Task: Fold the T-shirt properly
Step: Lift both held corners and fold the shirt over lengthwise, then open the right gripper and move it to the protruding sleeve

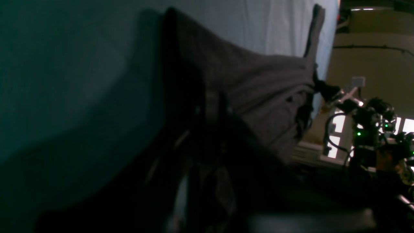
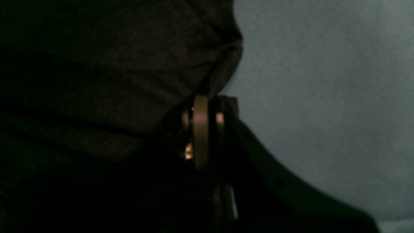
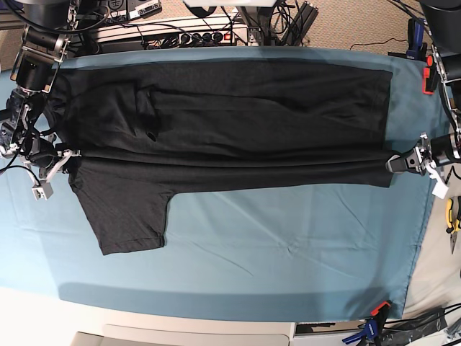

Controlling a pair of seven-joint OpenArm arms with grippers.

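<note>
While the T-shirt (image 3: 216,122) lay spread across the teal cloth (image 3: 288,245), its folded edge was pinched taut between the left gripper (image 3: 395,163) and right gripper (image 3: 68,155), both clamped closed on fabric.

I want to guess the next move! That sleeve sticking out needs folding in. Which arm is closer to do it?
Probably the right arm. The right claw grips the T-shirt just beside the loose sleeve, while the left claw holds the far end of the shirt.
</note>
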